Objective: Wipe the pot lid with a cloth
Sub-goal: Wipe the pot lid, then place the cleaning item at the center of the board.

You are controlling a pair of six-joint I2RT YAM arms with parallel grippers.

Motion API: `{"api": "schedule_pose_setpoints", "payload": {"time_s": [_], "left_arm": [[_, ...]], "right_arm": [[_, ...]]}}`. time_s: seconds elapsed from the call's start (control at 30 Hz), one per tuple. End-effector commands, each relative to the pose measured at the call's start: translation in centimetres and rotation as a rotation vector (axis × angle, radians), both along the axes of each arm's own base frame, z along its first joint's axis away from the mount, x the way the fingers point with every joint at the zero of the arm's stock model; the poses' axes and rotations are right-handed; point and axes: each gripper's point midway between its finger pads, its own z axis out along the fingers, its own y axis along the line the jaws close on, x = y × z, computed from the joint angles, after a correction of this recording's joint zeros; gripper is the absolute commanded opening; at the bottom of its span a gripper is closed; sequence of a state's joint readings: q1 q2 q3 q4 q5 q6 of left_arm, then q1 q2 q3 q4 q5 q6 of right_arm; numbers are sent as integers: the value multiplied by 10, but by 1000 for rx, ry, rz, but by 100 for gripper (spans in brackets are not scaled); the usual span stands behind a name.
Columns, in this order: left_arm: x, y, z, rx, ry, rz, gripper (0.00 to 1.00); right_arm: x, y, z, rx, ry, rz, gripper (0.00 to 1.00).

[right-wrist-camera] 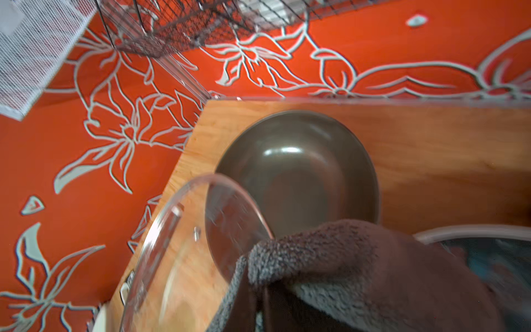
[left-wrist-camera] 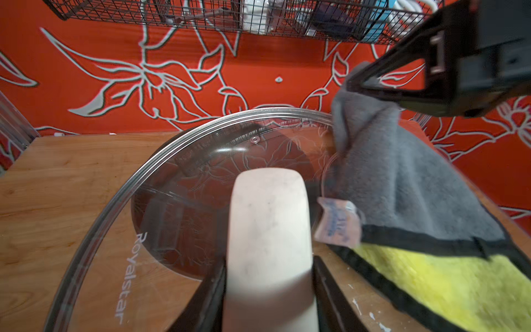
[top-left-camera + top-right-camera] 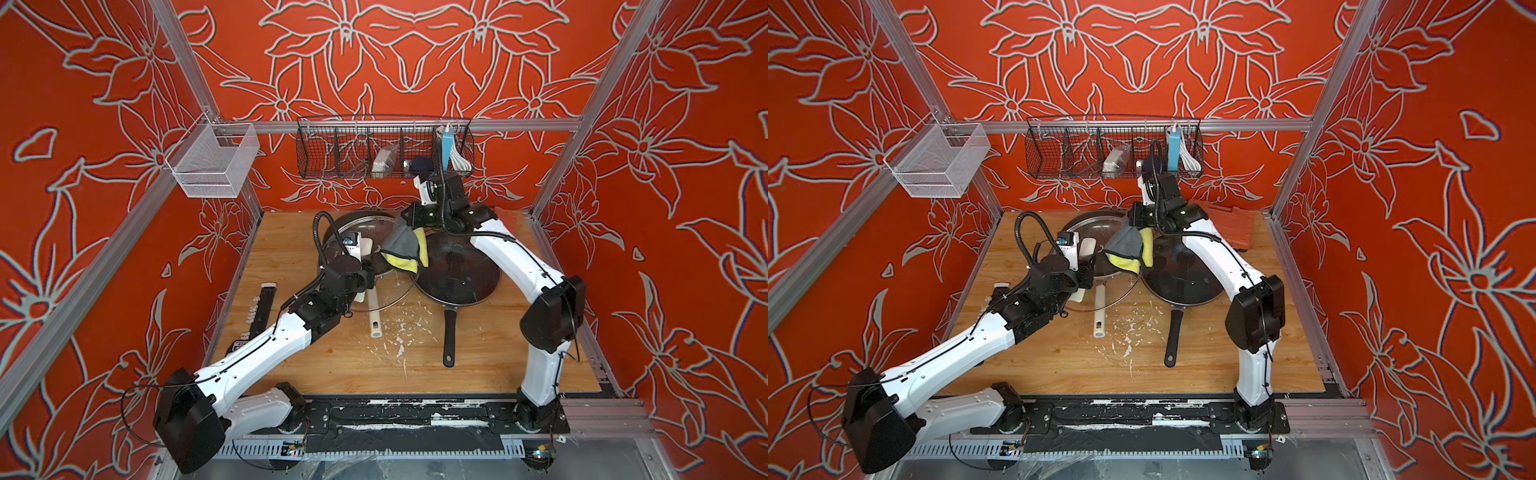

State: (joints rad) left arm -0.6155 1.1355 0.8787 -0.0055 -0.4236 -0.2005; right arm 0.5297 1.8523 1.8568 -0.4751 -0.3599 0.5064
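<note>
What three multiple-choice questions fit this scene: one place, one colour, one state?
1. The black wire basket hangs: A on the back wall; B on the left wall; C under the table.
2. The cloth has a reverse side that is: A blue; B yellow; C green.
3. The left hand is: A open over the table; B shut on the cloth; C shut on the pot lid by its cream handle.
Answers: 1 A, it hangs there in both top views; 2 B, yellow shows under the grey; 3 C, the left wrist view shows the handle clamped.
</note>
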Motion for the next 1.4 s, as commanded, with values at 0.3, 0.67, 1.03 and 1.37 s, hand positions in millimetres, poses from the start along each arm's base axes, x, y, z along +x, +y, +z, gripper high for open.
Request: {"api": "schedule_pose_setpoints", "payload": {"time_s": [0.3, 0.67, 1.03, 1.37], "left_arm": [[46, 21, 101, -119, -228, 110, 0], [90, 16, 79, -62, -186, 146, 0], [124, 12, 60, -35, -168, 170, 0], [142, 9, 47, -13, -162, 191, 0]], "right_arm": [[-133, -47, 12, 11, 36, 170, 0], [-208, -39, -40, -16, 110, 269, 0], [-245, -16, -112, -28, 178, 304, 0], [-254, -9, -133, -85, 177, 321, 44]]}}
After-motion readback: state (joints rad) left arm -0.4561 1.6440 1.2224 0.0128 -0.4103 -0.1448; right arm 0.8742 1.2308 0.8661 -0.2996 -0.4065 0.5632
